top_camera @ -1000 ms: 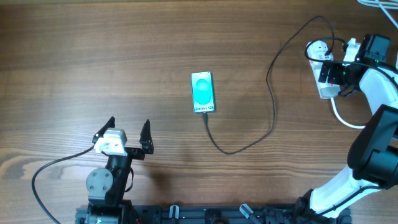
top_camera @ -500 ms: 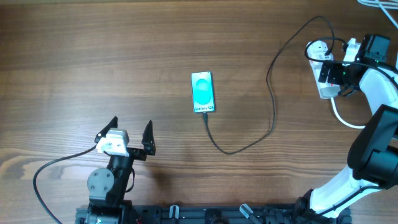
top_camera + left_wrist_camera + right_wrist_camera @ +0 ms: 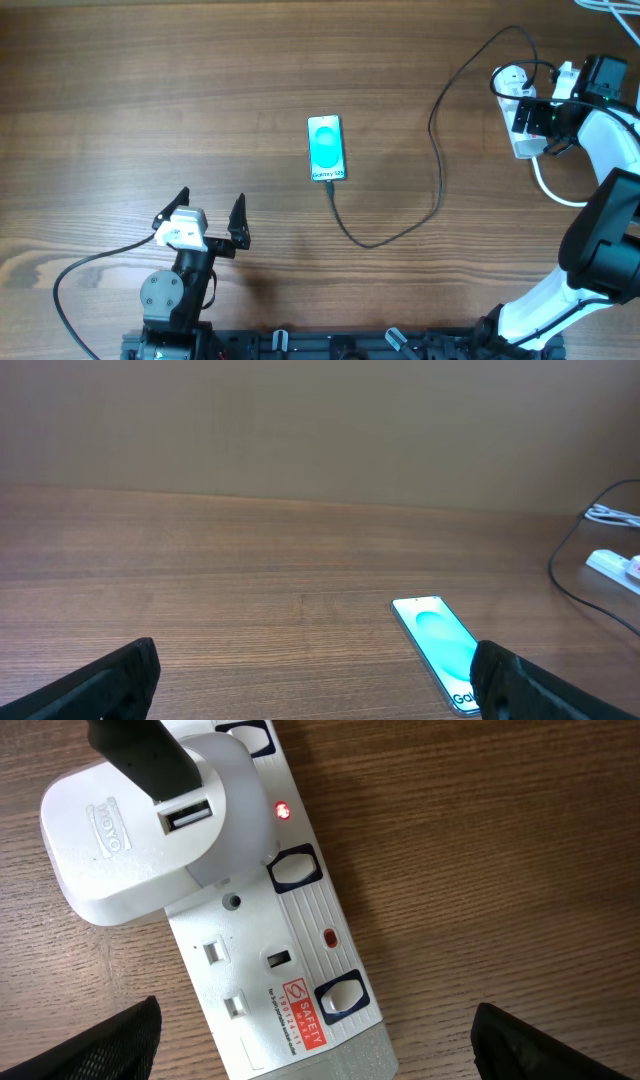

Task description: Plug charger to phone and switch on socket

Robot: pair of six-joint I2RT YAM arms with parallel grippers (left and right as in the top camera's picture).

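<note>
The phone [image 3: 326, 148] lies flat mid-table, its teal screen lit; it also shows in the left wrist view [image 3: 440, 645], partly behind my right finger. The charger's black cable [image 3: 437, 160] loops from the phone's bottom edge, where its tip meets the phone, to the white plug head [image 3: 140, 830], which is seated in the socket [image 3: 290, 970]. A red light [image 3: 283, 812] glows beside the plug. My right gripper [image 3: 535, 118] hovers open over the socket [image 3: 524, 148], touching nothing. Down at the front left, my left gripper [image 3: 208, 197] is open and empty.
The socket's thick white cord [image 3: 548, 188] curves off beside the right arm. A black cable [image 3: 80, 275] trails from the left arm's wrist camera. White wires [image 3: 610, 8] lie at the far right corner. A plain wall [image 3: 320, 420] stands behind the table's far edge.
</note>
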